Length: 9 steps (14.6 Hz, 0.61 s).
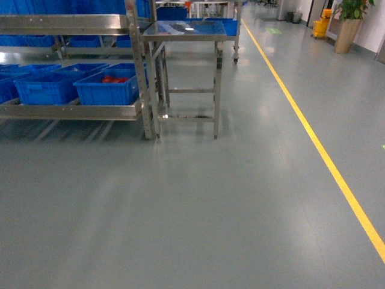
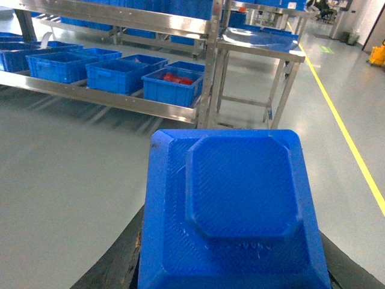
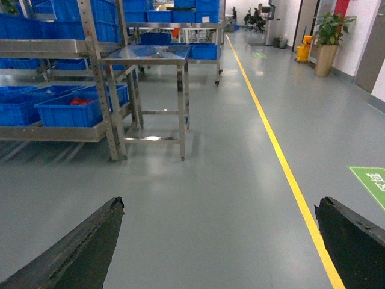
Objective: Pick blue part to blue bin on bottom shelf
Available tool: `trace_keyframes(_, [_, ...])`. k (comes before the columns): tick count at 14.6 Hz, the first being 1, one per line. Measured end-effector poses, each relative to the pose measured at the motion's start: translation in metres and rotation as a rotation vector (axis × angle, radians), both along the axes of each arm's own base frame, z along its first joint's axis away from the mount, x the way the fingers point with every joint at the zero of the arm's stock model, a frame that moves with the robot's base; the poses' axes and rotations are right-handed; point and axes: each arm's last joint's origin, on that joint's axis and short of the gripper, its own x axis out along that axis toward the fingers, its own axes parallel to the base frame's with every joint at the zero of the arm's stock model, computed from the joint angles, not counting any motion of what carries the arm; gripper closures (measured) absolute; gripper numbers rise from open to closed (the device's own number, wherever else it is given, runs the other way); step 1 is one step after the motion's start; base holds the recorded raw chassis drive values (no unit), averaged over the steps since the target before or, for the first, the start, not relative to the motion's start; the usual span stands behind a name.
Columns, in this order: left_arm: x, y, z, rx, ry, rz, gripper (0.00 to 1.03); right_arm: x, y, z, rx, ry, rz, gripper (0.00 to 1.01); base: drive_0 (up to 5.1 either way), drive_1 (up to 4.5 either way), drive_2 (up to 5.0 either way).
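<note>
In the left wrist view the blue part (image 2: 231, 192), a dark-blue blocky lump with a raised flat face, fills the foreground. My left gripper (image 2: 233, 226) is shut on it, with a black finger (image 2: 120, 259) showing at either side. The bottom shelf (image 2: 102, 96) of the steel rack lies ahead to the left and carries several blue bins; one with a plain blue inside (image 2: 114, 72) stands beside the crate of red packets (image 2: 174, 84). My right gripper (image 3: 219, 205) hangs open over bare floor with nothing in it. Neither gripper shows in the head view.
The rack's bottom shelf (image 1: 72, 111) and its blue bins (image 1: 45, 87) sit at the head view's upper left. A steel table (image 1: 186, 36) stands right of the rack. A yellow floor line (image 1: 319, 144) runs along the right. A potted plant (image 1: 349, 24) stands far right.
</note>
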Motion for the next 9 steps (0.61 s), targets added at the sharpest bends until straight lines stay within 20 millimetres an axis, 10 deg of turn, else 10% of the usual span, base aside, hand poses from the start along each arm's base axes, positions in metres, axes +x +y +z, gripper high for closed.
trace_keyframes(9, [-0.0002,0.0001,0.0006,-0.003,-0.006,0.000,0.60,0.0000,0.0000,0.0002,0.000,-0.002,0.000,0.03,-0.1,3.98,-4.1])
